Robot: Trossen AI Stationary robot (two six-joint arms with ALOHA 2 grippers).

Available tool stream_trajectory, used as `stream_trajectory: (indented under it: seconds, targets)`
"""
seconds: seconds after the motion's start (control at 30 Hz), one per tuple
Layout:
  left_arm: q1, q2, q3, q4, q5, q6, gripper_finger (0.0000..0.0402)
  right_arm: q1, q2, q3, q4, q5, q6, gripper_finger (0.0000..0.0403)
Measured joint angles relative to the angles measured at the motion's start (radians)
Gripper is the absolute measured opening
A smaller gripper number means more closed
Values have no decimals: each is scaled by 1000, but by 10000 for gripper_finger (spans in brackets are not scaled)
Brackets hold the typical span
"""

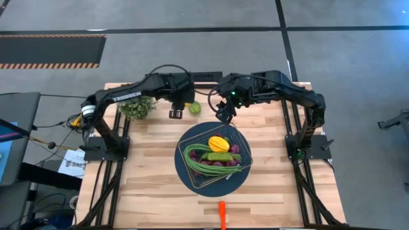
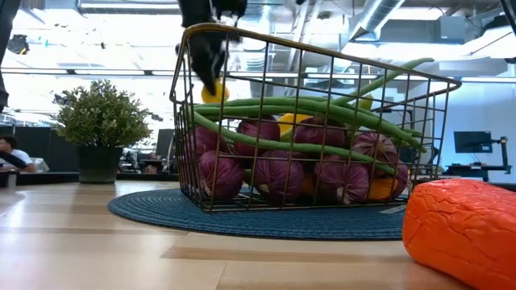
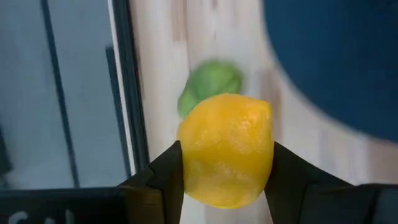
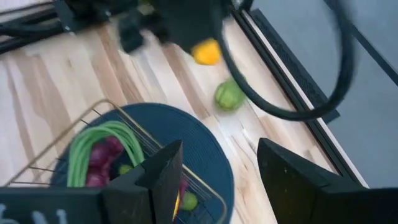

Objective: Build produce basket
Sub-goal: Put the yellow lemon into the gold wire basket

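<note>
- The basket (image 1: 213, 157) sits on a round dark blue mat (image 1: 183, 167) near the middle of the worktop (image 1: 153, 191), and it is already well stocked.
- Inside I can see long green beans (image 1: 203, 160) curving across the round purple vegetables, a yellow pepper (image 1: 218, 142) and a green piece (image 1: 220, 156) beside it.
- The left gripper (image 3: 227, 163) hangs off the worktop at about 11 o'clock from the basket, its two fingers clamped on a small yellow fruit (image 3: 227, 157); its own camera shows the fruit pinched squarely between them.
- A little green fruit (image 1: 194, 108) lies loose on the wood at about 11 o'clock of the basket, just beside the left gripper and outside the mat.
- The right gripper (image 4: 219, 171) hovers near the basket's 12 o'clock rim with fingers spread apart and nothing between them.
- An orange carrot (image 1: 222, 213) rests well apart at 6 o'clock, near the worktop's front edge.
- The leafy plant (image 1: 137, 107) stands at about 10 o'clock and is no part of the load.
- My reading: most of the job is done. Left to go are the yellow fruit in hand, the loose green one and the carrot.
</note>
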Motion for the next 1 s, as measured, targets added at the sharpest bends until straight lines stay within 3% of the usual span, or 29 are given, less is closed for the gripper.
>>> stream_trajectory:
  seconds: [0.13, 0.3, 0.73, 1.0]
  targets:
    - [-51, 0, 133, -78, 68, -38, 144, -19, 0, 0, -34, 0, 0, 225]
    - [-131, 1, 209, -147, 103, -62, 144, -32, 0, 0, -51, 0, 0, 225]
    - [-383, 2, 217, -198, 177, -157, 144, -64, 0, 0, -99, 0, -20, 225]
    - [-467, 2, 217, -132, 235, -202, 144, -104, 0, 0, -99, 3, -35, 225]
